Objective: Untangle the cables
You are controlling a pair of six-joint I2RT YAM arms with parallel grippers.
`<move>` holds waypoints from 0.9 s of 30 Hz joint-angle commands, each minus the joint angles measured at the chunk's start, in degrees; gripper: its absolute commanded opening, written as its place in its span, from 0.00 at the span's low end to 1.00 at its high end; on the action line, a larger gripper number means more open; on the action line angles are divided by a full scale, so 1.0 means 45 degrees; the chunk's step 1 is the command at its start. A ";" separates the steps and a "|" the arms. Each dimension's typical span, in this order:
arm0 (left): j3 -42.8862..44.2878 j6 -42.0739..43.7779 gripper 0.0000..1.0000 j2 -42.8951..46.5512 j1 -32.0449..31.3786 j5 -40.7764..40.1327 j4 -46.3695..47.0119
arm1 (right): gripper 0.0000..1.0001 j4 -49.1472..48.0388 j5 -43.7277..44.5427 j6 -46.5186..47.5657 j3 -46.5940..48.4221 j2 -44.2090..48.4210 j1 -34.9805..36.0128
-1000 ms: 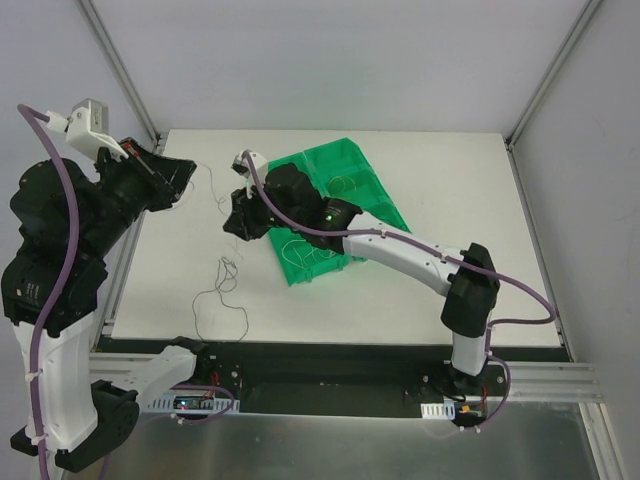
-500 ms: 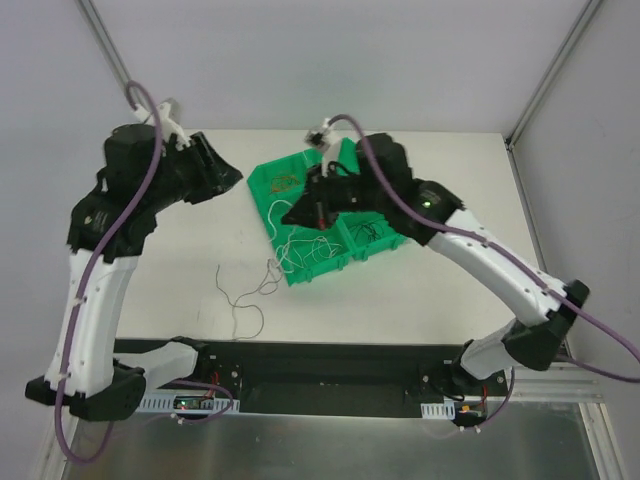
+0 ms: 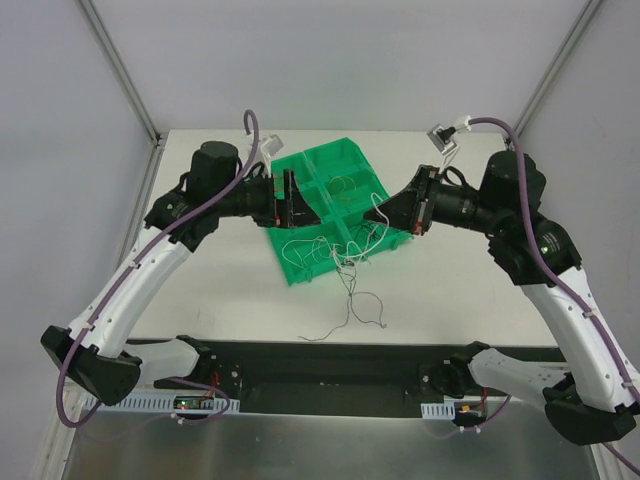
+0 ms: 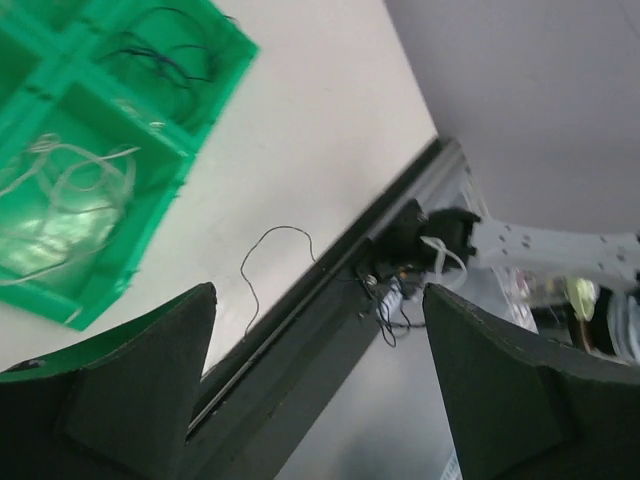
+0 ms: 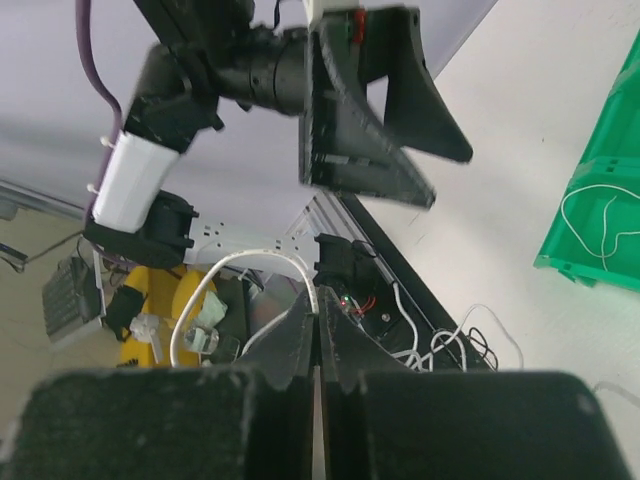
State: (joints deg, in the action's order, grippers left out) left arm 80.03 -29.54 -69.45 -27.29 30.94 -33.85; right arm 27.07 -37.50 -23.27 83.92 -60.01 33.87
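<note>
Loose cables trail over the surface from the near edge of the green tray. The right hand, pressed together, seemingly on a white strand, should lift slowly. The left hand, fingers apart, should pin the rest.

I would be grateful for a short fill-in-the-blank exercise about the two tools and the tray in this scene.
1. The left tool has its jaws ____, with nothing between them.
2. The right tool is shut on a thin ____ cable.
3. The compartmented tray is ____ in colour.
Missing words: open; white; green.
</note>
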 commanded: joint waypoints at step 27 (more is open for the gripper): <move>-0.5499 -0.2263 0.64 -0.0112 -0.2158 0.4610 1.0606 | 0.00 -0.5233 0.0598 -0.4634 0.0707 -0.0415 -0.1159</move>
State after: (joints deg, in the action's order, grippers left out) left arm 55.00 -39.83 -68.71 -36.42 50.63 9.10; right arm 10.48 -35.16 -40.71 84.86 -61.45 28.95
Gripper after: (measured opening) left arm 0.655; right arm 0.010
